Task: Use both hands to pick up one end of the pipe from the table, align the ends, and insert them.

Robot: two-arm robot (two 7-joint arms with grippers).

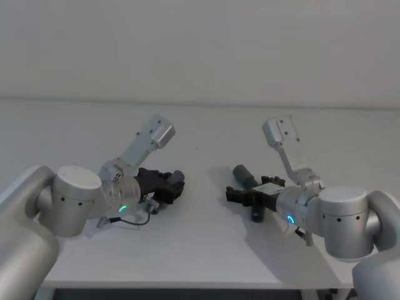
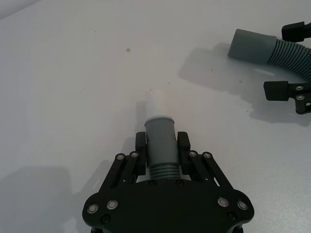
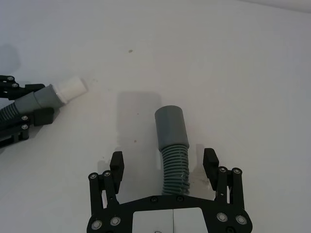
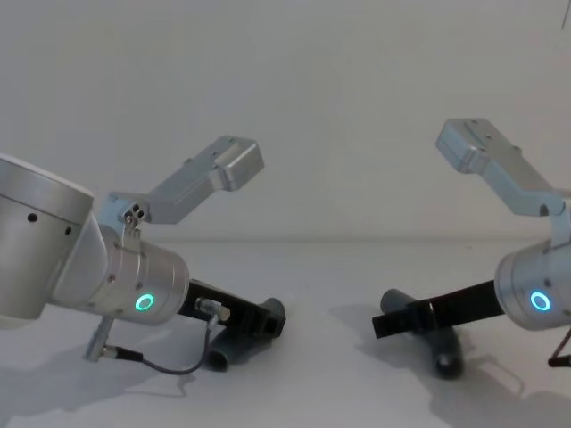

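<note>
The pipe lies in two dark grey ribbed pieces on the white table. My left gripper is shut on the left piece around its smooth collar, and the pale narrow tip sticks out ahead of the fingers. In the head view this gripper is left of centre. My right gripper stands open astride the right piece, with a gap between each finger and the ribbed part. Its smooth collar end points toward the left piece.
The two pipe ends face each other across a bare stretch of table. A small dark speck marks the surface there. A plain pale wall rises behind the table's far edge.
</note>
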